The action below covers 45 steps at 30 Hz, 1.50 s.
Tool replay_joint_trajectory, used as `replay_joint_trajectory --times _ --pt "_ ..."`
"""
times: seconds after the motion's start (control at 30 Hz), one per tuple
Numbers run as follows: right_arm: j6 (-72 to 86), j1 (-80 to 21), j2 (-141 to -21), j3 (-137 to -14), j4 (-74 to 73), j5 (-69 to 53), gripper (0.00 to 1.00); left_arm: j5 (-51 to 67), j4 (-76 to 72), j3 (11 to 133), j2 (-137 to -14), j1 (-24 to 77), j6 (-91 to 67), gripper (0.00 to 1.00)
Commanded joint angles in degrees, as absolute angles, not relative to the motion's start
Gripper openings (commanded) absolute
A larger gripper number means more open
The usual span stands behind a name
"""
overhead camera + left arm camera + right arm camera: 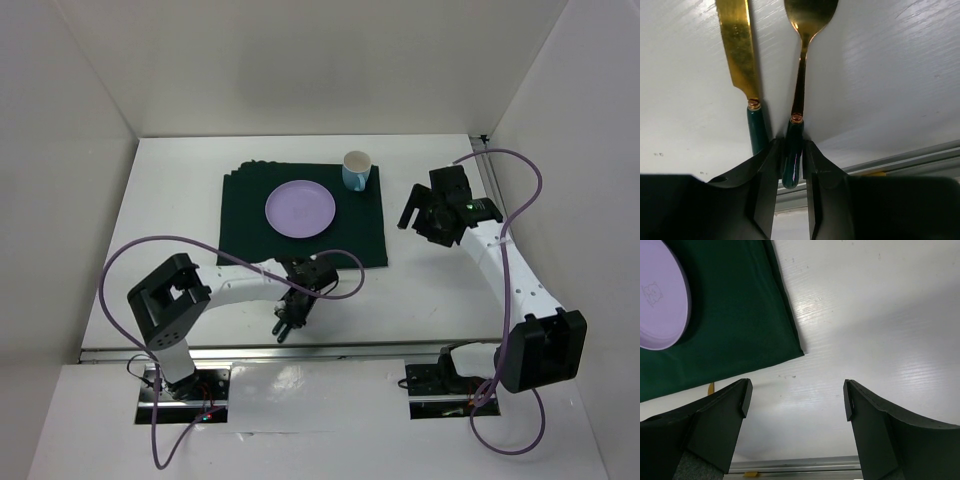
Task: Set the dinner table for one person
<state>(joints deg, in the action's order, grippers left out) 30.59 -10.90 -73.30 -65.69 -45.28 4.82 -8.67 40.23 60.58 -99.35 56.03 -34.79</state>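
- The left hand (pixel 791 150) is nearly shut, with both fingers (pixel 767 165) pressed on the dark green handle of a gold utensil (pixel 799 75).
- The utensil's head is cut off at the top of the wrist view, so I cannot tell whether it is a spoon or a fork.
- The utensil lies flat on the white worktop (pixel 170 200), and its handle points towards the metal rail (pixel 920 157) at the near edge.
- A gold knife (pixel 739 50) with the same green handle lies just beside the utensil, at its 9 o'clock in the wrist view and almost parallel to it.
- The knife's handle end runs right up against the outside of one finger. I cannot tell whether they touch.
- From above, the left hand (pixel 288 322) is at 6 o'clock from the purple plate (pixel 300 208), off the dark green mat (pixel 245 220) and near the rail.
- A purple cable (pixel 335 258) loops over the mat's near edge, between the plate and this hand.
- The right hand (pixel 796 395) is spread wide and holds nothing. Only bare worktop shows between its fingers (pixel 722 420).
- From above, the right hand (pixel 420 215) hangs at 3 o'clock from the plate, past the mat's right edge.
- The plate sits in the middle of the mat.
- A cup (pixel 357 170) stands upright at 1 o'clock from the plate, on the mat's far right corner and apart from the plate.
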Motion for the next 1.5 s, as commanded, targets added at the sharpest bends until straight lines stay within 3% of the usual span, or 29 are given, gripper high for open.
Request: replay_joint_trajectory --times 0.0,0.07,0.13,0.2,0.37,0.63,0.77,0.9,0.97,1.23,1.37,1.47 --pt "30.6 -11.3 -72.0 -67.4 -46.1 6.6 0.86 -7.4 39.0 62.9 -101.2 56.5 -34.4 0.4" --pt "30.6 -11.3 -72.0 -67.9 -46.6 7.1 0.86 -6.1 39.0 63.5 -101.8 56.5 -34.4 0.32" --pt "30.6 -11.3 -72.0 -68.5 -47.1 8.4 0.86 -5.3 39.7 64.9 -100.4 56.5 -33.8 0.09" --pt "30.6 -10.7 -72.0 -69.1 -47.7 9.2 0.86 -4.5 41.0 67.8 -99.0 56.5 -33.2 0.0" --pt "30.0 -9.7 -70.9 -70.3 -48.3 10.5 0.86 -4.7 48.9 76.8 -93.1 56.5 -31.8 0.0" --pt "28.4 -8.3 -70.4 -69.5 -47.1 6.1 0.86 -7.7 59.1 86.8 -90.0 35.4 -29.5 0.0" --pt "27.8 -9.9 -71.1 -69.0 -47.1 3.2 0.86 -10.4 59.4 93.3 -95.4 24.9 -27.1 0.0" --pt "34.6 -18.2 -73.6 -69.5 -49.2 7.6 0.86 -11.3 57.9 99.5 -104.0 17.5 -23.9 0.0" --pt "35.9 -23.3 -74.7 -69.5 -49.2 7.6 1.0 -11.3 57.9 102.2 -107.7 15.0 -22.8 0.0" --pt "51.6 -41.5 -80.5 -65.7 -41.6 5.2 1.0 -9.9 55.6 109.0 -122.8 12.3 -21.3 0.0" --pt "58.4 -52.0 -87.8 -67.6 -38.9 8.6 0.88 -9.3 54.3 110.2 -127.4 12.3 -20.7 0.0" --pt "61.9 -55.4 -94.4 -70.5 -38.9 8.6 0.84 -11.0 55.1 110.2 -128.7 12.8 -21.2 0.0"
